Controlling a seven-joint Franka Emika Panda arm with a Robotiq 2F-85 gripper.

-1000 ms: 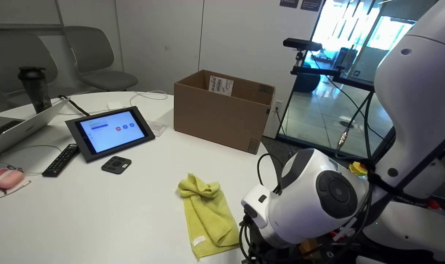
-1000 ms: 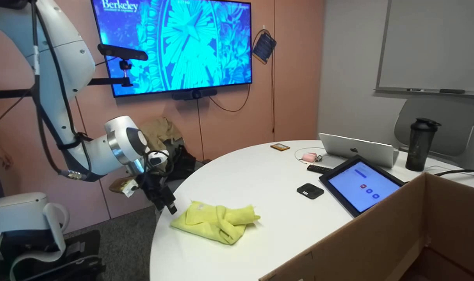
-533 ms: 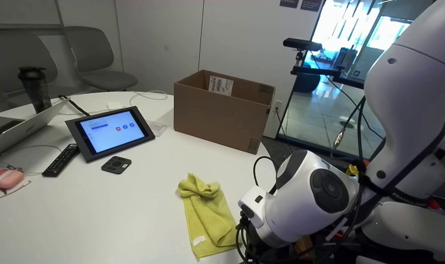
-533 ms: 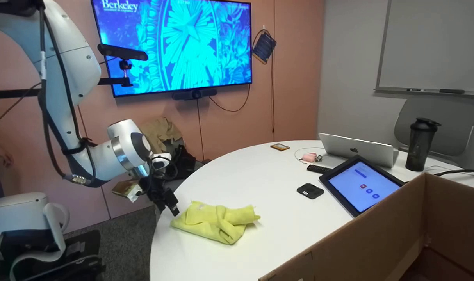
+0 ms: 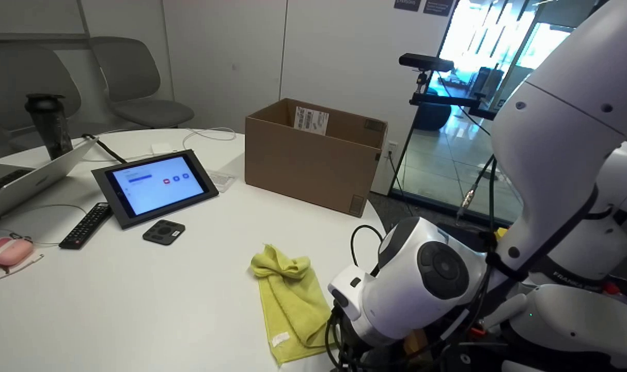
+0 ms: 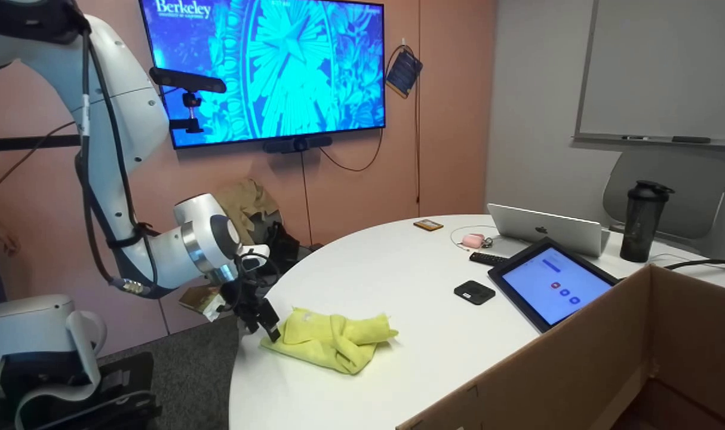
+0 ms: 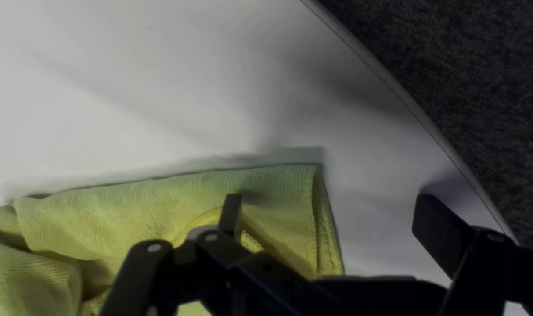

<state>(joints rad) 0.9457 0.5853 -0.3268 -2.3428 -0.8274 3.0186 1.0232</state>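
We saw a black two-fingered metal gripper (image 7: 330,208), jaws wide apart and grasping nothing, seemingly so that one hung over the crumpled yellow-green fabric cloth (image 5: 293,305) and the other beyond its end. The cloth lay near the edge of the round white table (image 6: 368,269), probably for easy reach. Whether either jaw touched it, we could not tell.

"What colours do we see?"
"A yellow-green cloth (image 5: 293,307), white table (image 5: 184,310), brown box (image 5: 308,165)."
"And patterns?"
"We spot speckled dark-grey carpet (image 7: 477,87) and a starburst-patterned screen (image 6: 273,71) in blue and cyan."
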